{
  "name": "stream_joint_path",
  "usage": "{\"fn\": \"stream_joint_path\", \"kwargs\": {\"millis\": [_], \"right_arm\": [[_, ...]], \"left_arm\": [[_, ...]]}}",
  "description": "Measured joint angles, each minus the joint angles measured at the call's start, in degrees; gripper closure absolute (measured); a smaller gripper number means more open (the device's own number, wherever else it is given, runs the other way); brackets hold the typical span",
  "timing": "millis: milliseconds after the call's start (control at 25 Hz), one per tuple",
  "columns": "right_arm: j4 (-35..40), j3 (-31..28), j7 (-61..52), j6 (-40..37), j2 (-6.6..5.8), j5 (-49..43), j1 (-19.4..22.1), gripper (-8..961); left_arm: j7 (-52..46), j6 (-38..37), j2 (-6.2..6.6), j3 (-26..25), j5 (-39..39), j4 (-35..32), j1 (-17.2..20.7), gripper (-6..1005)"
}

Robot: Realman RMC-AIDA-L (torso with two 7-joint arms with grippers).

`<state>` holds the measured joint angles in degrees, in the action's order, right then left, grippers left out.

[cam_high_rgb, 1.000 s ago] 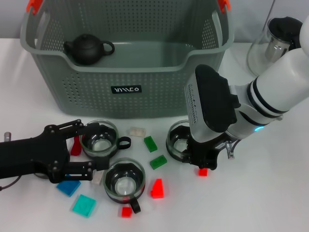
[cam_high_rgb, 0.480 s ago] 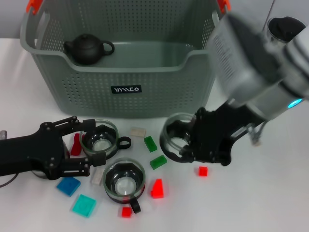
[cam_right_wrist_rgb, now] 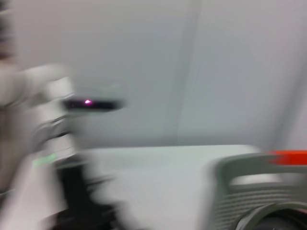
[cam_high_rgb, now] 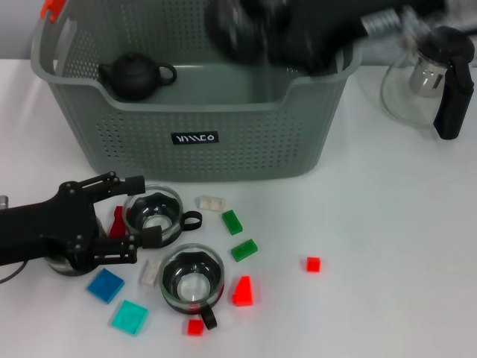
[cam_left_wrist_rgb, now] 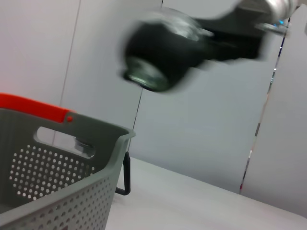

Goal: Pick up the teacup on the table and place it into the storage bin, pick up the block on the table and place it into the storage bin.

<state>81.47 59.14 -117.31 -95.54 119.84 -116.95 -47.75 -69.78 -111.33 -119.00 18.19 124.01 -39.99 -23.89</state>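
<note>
Lifted off the desk (cam_high_rgb: 387, 224), the right tool (cam_high_rgb: 279, 33) now grips a teacup (cam_high_rgb: 231, 30) above the storage bin (cam_high_rgb: 194, 119). Left tool (cam_high_rgb: 138, 212), parted, hovers high above another teacup (cam_high_rgb: 153, 214).

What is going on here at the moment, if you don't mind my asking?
The right gripper is up over the bin, carrying a teacup; it shows only as a blur. The left gripper hovers open high above a second teacup on the table. A third teacup and several small blocks are on the table too. A dark teapot is already in the bin.
</note>
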Motion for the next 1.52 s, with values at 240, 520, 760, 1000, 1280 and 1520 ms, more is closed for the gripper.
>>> {"fn": "stream_joint_path", "kwargs": {"millis": [240,520,760,1000,1280,1520], "right_arm": [[-10.3,7.6,-12.2,20.7,0.26,-14.1,-7.4,899],[-34.6,11.2,-15.4,34.8,0.5,-22.9,-20.7,898],[-46.3,18.4,-18.0,46.0,0.79,-25.0,-24.8,898],[-49.1,22.2,-18.1,49.7,1.06,-24.6,-25.0,898],[-50.3,24.2,-18.1,50.7,1.16,-23.1,-25.0,898],[-53.3,24.6,-21.3,53.6,1.04,-21.9,-26.0,898]], "left_arm": [[0.0,0.2,-0.21,0.0,-1.3,0.1,-0.1,80],[0.0,1.6,-0.37,0.0,-1.6,1.7,0.0,80],[0.0,2.1,-0.61,0.0,-2.1,1.9,0.4,80],[0.0,2.1,-0.62,0.0,-2.4,2.2,0.5,80],[0.1,2.3,-0.62,0.0,-2.4,2.5,0.4,80],[0.1,2.3,-0.62,0.0,-2.4,2.5,0.5,80]]}}
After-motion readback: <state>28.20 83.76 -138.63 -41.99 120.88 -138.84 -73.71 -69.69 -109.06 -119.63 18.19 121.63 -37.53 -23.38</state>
